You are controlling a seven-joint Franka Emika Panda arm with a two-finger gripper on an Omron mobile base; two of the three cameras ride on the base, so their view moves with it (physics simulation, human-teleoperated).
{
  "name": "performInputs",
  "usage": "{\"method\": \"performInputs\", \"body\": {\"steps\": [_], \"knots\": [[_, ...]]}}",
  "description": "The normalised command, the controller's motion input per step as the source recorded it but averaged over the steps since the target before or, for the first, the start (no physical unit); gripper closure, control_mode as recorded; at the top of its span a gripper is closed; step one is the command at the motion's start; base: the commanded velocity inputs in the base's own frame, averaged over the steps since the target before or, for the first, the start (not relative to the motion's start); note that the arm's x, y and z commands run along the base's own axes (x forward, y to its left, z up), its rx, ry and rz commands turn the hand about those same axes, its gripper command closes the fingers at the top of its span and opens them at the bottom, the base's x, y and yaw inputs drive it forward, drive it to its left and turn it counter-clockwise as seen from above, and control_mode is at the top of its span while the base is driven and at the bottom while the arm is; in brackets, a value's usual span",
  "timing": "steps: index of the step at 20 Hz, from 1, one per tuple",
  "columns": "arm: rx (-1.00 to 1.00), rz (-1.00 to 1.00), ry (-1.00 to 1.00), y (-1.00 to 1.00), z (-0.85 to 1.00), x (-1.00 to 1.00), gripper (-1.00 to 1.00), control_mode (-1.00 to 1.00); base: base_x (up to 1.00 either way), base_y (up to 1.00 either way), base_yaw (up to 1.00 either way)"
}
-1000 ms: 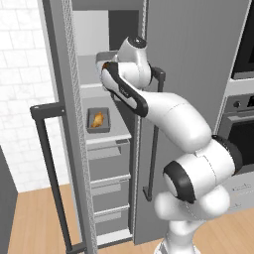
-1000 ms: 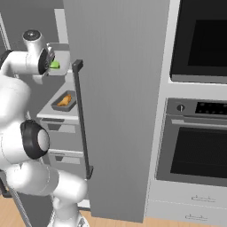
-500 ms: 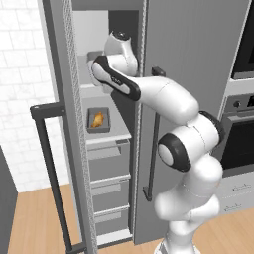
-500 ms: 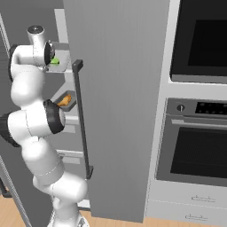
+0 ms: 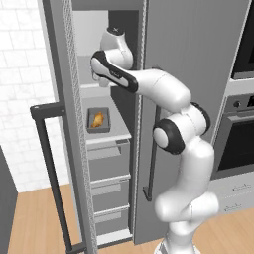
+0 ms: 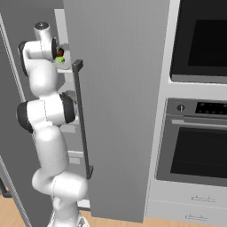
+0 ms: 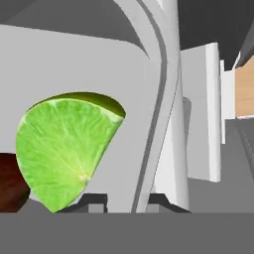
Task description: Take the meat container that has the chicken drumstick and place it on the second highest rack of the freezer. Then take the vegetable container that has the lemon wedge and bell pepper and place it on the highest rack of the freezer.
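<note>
- One glossy green lemon wedge (image 7: 64,149), crescent-shaped with pale fibres, beside one dark red bell pepper (image 7: 11,181) in a smooth grey vegetable container (image 7: 124,99).
- That container up on the highest freezer (image 5: 106,163) rack; below, one golden chicken drumstick (image 5: 98,119) in one grey tray (image 5: 98,128).
- Gripper (image 7: 126,201): jaws narrowly apart astride the container's rim.
- Versus a second ago: arm stretched deeper into the white interior.

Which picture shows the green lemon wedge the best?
The hand view: the lemon wedge sits big and close, flesh and rind clear. In the right base view it is a tiny green speck beside the arm.
</note>
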Motion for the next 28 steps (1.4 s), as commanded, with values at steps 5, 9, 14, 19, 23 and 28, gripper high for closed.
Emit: {"method": "performInputs", "body": {"steps": [5,9,14,19,23,28], "knots": [[-0.02,-0.05,0.01,0.14,-0.05,0.38,-1.00,-1.00,0.00,0.00,0.00],[-0.04,0.00,-0.01,0.21,0.21,-0.61,-1.00,-1.00,0.00,0.00,0.00],[0.00,0.00,-0.12,0.00,0.11,-1.00,-1.00,-1.00,0.00,0.00,0.00],[0.00,0.00,-0.15,-0.19,-0.34,-1.00,-1.00,-1.00,0.00,0.00,0.00],[0.00,0.00,-0.09,-0.11,-0.99,-1.00,-1.00,-1.00,0.00,0.00,0.00],[0.00,0.04,-0.04,-0.11,-1.00,-1.00,-1.00,-1.00,0.00,0.00,0.00]]}}
